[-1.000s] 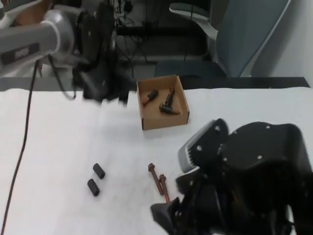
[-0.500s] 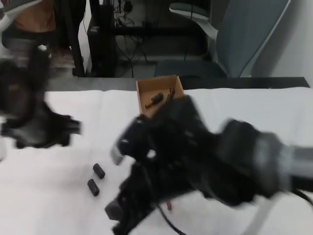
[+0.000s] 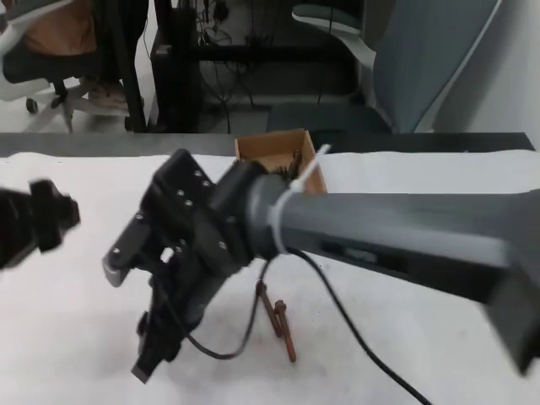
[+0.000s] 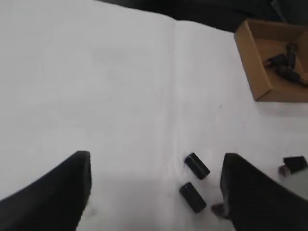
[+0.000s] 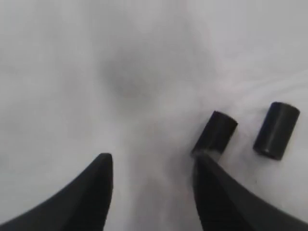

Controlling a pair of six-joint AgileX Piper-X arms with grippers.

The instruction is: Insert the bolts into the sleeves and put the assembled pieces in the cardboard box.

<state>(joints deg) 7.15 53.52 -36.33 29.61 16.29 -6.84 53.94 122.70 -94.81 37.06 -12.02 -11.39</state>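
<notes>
the high view looks forward and down over the bench from behind the arms. the left wrist view looks past the left fingers from well above, the right wrist view past the right fingers from close by. both wrist views share the sleeves, which lie between the left fingers and at one right fingertip.

Lab/office rm: office chair, cables behind white bench.

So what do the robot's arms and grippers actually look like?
Mostly black and dark grey. The right arm is a dark grey tube with a white zip tie around it and a black cable looping underneath; its wrist block is black with small screws and a silvery part. The left gripper and right gripper each have two black tapering fingers.
</notes>
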